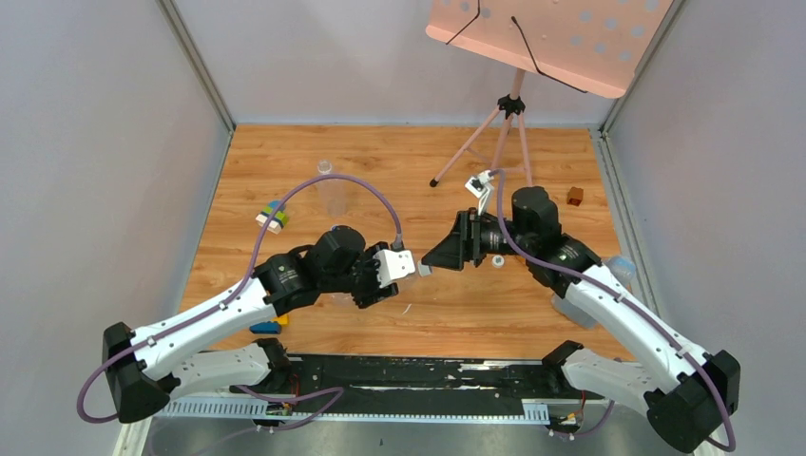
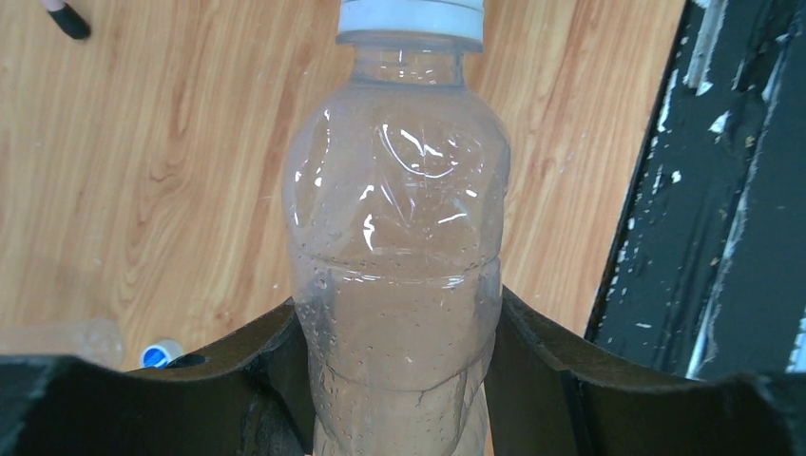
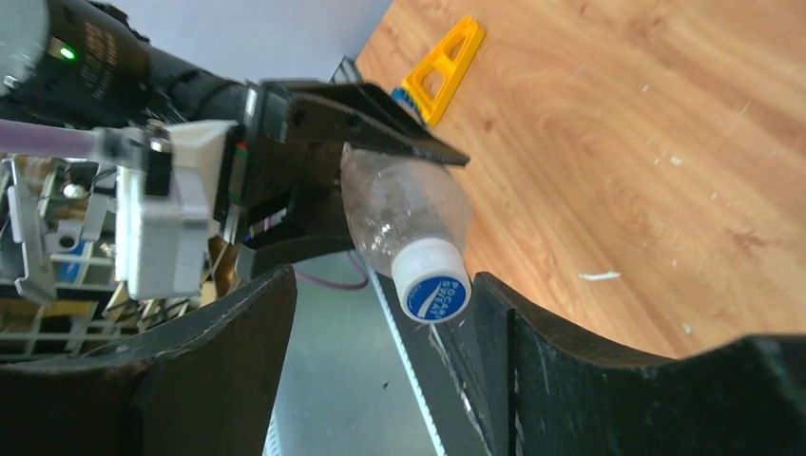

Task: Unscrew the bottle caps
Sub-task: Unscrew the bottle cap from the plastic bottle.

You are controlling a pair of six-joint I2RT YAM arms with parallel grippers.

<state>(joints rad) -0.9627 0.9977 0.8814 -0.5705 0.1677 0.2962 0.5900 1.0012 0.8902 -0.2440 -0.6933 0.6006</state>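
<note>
Left gripper [image 1: 403, 269]: jaws clamped on the body of a clear plastic bottle [image 2: 399, 266], held tilted above the wooden table [image 1: 475, 318], neck toward the other arm. White round screw cap with a blue printed top [image 3: 432, 285]: on the bottle's neck, between the jaws of the right gripper [image 1: 432, 258], which stand apart on either side without touching it. A loose small white cap [image 1: 497, 262] lies on the table beside the right gripper.

A pink tripod stand [image 1: 510, 104] with a perforated tray is set at the far side of the wooden table [image 1: 399, 157]. A brown cube [image 1: 574, 196] is seen near the right edge, well apart from a multicoloured block [image 1: 273, 216] on the left. A yellow triangular piece [image 3: 470, 33] is laid flat on the wood.
</note>
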